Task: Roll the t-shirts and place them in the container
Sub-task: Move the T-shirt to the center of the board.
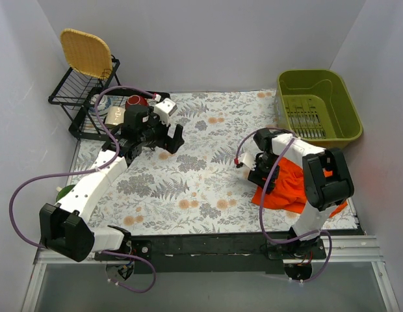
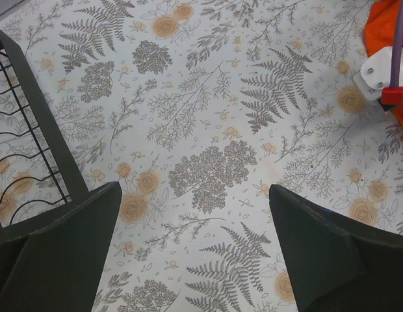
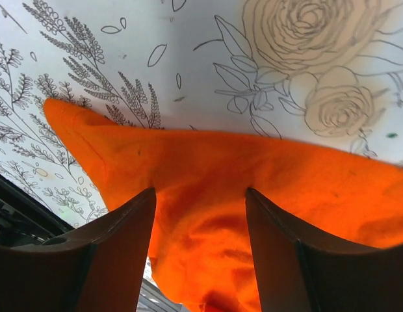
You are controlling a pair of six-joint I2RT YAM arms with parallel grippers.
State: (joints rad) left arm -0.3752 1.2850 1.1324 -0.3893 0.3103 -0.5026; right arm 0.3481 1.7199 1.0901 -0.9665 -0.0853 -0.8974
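The t-shirt (image 1: 294, 185) is a crumpled bright orange-red heap on the floral cloth at the right, partly hidden under my right arm. My right gripper (image 1: 260, 179) is down on its left edge. In the right wrist view the fingers (image 3: 123, 227) stand apart, straddling a bunched fold of the t-shirt (image 3: 208, 162), and the gripper (image 3: 200, 192) is open around it. My left gripper (image 1: 177, 138) hovers over bare cloth at the back left. It is wide open (image 2: 195, 188) with nothing between its fingers. A corner of the t-shirt (image 2: 383, 23) shows at the top right of the left wrist view.
A green plastic basin (image 1: 318, 104) stands at the back right. A black wire rack (image 1: 84, 107) with a yellow woven piece (image 1: 86, 52) and a red bowl (image 1: 136, 102) stands at the back left, and its frame (image 2: 32, 130) is close to my left gripper. The floral cloth (image 1: 195, 182) covers the table.
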